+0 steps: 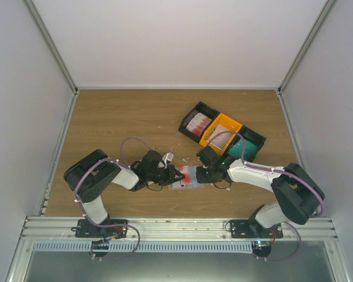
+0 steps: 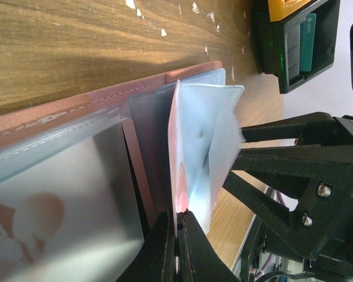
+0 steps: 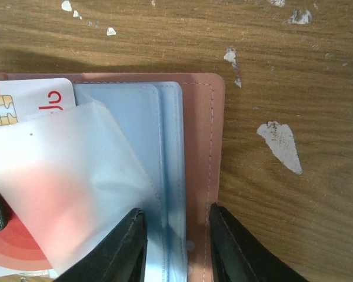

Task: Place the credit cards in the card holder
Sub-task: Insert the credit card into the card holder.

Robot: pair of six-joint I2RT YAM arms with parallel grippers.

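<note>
One card holder, one red-and-white card at it, three bins, two arms.

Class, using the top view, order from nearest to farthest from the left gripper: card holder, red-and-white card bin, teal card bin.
1. card holder, at the left gripper's tips.
2. red-and-white card bin, left end of the bin row.
3. teal card bin, right end.

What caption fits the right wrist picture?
Right gripper poised over an open salmon-brown card holder, red-and-white chip card partly beneath its translucent sleeve.

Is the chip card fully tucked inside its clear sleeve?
No, the chip corner of the credit card sticks out bare past the translucent sleeve.
</note>
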